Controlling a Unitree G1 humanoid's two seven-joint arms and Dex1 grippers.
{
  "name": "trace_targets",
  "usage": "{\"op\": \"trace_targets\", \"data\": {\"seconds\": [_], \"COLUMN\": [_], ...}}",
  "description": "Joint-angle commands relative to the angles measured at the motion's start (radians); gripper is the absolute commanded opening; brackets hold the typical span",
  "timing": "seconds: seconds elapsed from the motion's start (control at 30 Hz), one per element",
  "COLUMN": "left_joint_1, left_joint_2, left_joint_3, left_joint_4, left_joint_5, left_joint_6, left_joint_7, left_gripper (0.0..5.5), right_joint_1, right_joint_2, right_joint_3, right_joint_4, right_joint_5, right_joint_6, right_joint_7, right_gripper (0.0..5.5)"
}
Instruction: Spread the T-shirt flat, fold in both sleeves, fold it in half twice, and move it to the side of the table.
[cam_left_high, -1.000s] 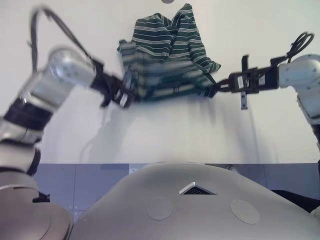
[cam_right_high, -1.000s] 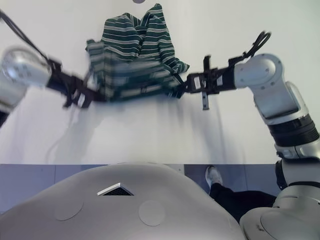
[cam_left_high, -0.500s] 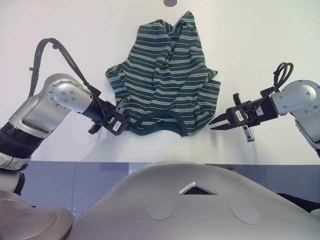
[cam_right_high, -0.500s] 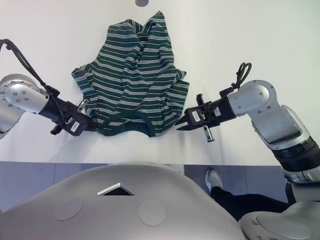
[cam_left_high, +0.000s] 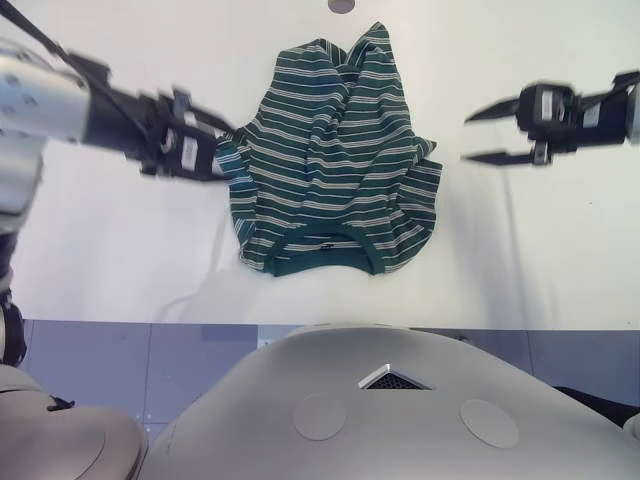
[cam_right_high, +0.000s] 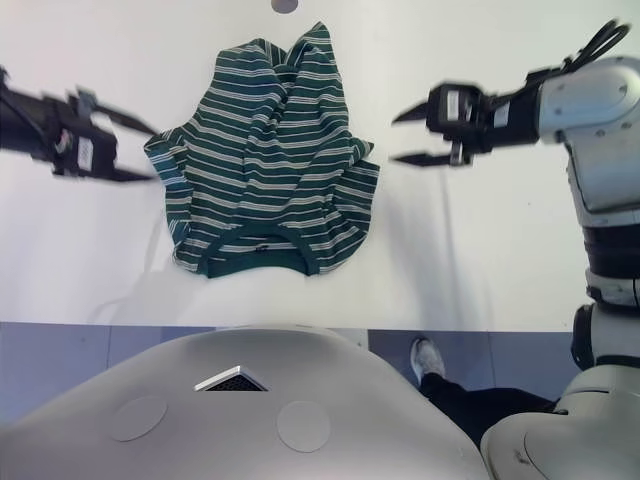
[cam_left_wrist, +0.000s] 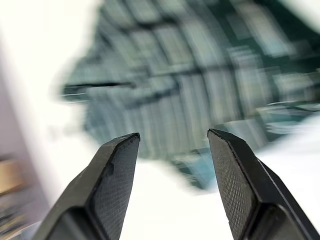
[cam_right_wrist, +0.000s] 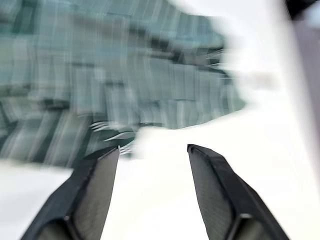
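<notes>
Table: I see one white, smooth top (cam_left_high: 120, 260) lying under the T-shirt.
T-shirt: one (cam_left_high: 335, 160), soft dark green cloth with thin white stripes, rumpled, mid-table, a plain green band along its near edge.
My left gripper: one (cam_left_high: 225, 155), with two black fingers and cross-hatched pads, partly open and empty. It points steeply down at the T-shirt's left edge; I cannot tell if they touch.
My right gripper: one (cam_left_high: 468, 138), two black fingers spread, empty, near the T-shirt's right side but apart from it.
Disc: one (cam_left_high: 340, 5), small, grey, round, just beyond the T-shirt's far end.

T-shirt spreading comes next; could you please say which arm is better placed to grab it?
Probably left: the open left gripper is at the T-shirt's edge; the open right gripper hangs apart.
</notes>
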Motion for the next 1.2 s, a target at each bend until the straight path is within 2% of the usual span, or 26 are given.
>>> {"op": "trace_targets", "data": {"seconds": [0.03, 0.1, 0.17, 0.23, 0.3, 0.43, 0.53, 0.63, 0.7, 0.8, 0.9, 0.97, 1.03, 1.13, 1.2], "left_joint_1": [-0.085, -0.094, -0.079, -0.062, -0.069, -0.069, -0.006, 0.094, 0.161, 0.273, 0.352, 0.311, 0.296, 0.341, 0.311], "left_joint_2": [-0.327, -0.442, -0.511, -0.567, -0.619, -0.637, -0.580, -0.535, -0.514, -0.481, -0.463, -0.503, -0.498, -0.441, -0.465], "left_joint_3": [-0.103, -0.160, -0.218, -0.256, -0.256, -0.234, -0.251, -0.245, -0.242, -0.241, -0.197, -0.107, -0.067, -0.063, -0.027], "left_joint_4": [0.243, 0.444, 0.625, 0.763, 0.902, 1.029, 0.996, 0.877, 0.786, 0.592, 0.387, 0.293, 0.215, 0.081, 0.004], "left_joint_5": [0.190, 0.302, 0.368, 0.404, 0.439, 0.469, 0.484, 0.474, 0.464, 0.434, 0.412, 0.418, 0.440, 0.444, 0.375], "left_joint_6": [0.040, -0.002, -0.022, -0.031, -0.038, 0.016, 0.037, 0.070, 0.098, 0.163, 0.201, 0.201, 0.248, 0.294, 0.187], "left_joint_7": [0.352, 0.534, 0.612, 0.663, 0.784, 0.927, 0.882, 0.825, 0.791, 0.714, 0.728, 0.855, 0.873, 0.786, 0.800], "left_gripper": [2.49, 2.49, 2.49, 2.49, 2.49, 2.49, 2.49, 2.49, 2.49, 2.49, 2.49, 2.49, 2.49, 2.49, 2.49], "right_joint_1": [-0.145, -0.207, -0.267, -0.296, -0.299, -0.251, -0.226, -0.231, -0.229, -0.157, -0.144, -0.145, -0.124, -0.051, 0.072], "right_joint_2": [0.266, 0.398, 0.517, 0.592, 0.633, 0.582, 0.498, 0.477, 0.486, 0.474, 0.461, 0.480, 0.505, 0.555, 0.489], "right_joint_3": [0.074, 0.096, 0.088, 0.080, 0.087, 0.152, 0.148, 0.126, 0.122, 0.126, 0.029, -0.061, -0.064, -0.020, 0.071], "right_joint_4": [0.276, 0.459, 0.662, 0.799, 0.899, 1.024, 1.059, 1.060, 1.026, 0.820, 0.618, 0.439, 0.296, 0.132, 0.001], "right_joint_5": [-0.163, -0.218, -0.238, -0.246, -0.263, -0.379, -0.414, -0.415, -0.407, -0.358, -0.357, -0.338, -0.343, -0.244, -0.175], "right_joint_6": [-0.031, -0.063, -0.104, -0.147, -0.195, -0.216, -0.215, -0.201, -0.182, -0.127, -0.192, -0.272, -0.289, -0.142, -0.031], "right_joint_7": [-0.308, -0.451, -0.580, -0.650, -0.687, -0.723, -0.771, -0.825, -0.815, -0.661, -0.835, -0.958, -0.978, -0.833, -0.616], "right_gripper": [2.54, 2.54, 2.54, 2.54, 2.54, 2.54, 2.54, 2.54, 2.54, 2.54, 2.54, 2.54, 2.54, 2.54, 2.54]}}
